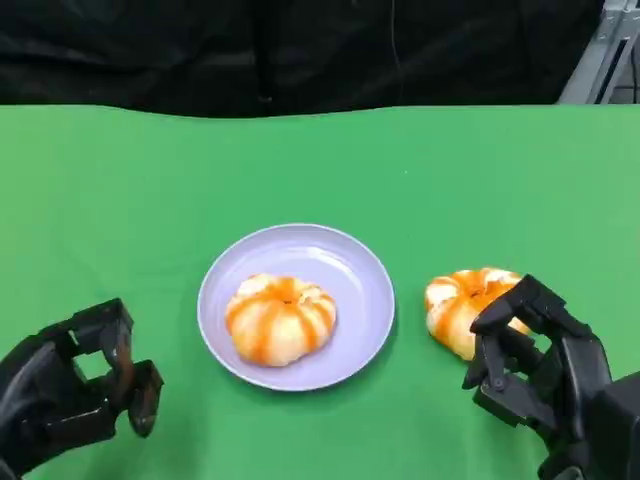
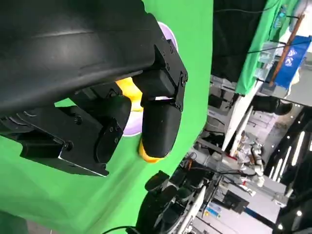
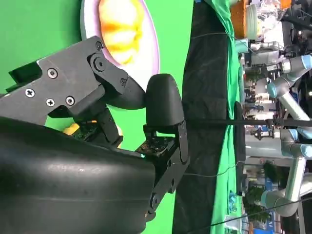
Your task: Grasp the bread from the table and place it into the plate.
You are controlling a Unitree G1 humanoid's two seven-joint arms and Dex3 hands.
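At the plate's 3 o'clock: round orange-glazed bread bun [image 1: 462, 306] on green table [image 1: 120, 200] | right hand [image 1: 535, 362] held above its 4 o'clock side, fingers apart, nothing gripped | lavender round plate [image 1: 365, 275] already holds a bun | left hand [image 1: 85, 385] far off, empty, fingers apart

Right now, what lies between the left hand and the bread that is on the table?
In the head view, the plate holding another bread lies between the left hand and the table bread, which sits at the right hand.

Green tablecloth [image 1: 120, 200] spreads across the table, black curtain [image 1: 300, 50] hangs behind it, and a cluttered workshop [image 2: 258, 161] shows beyond the edge.
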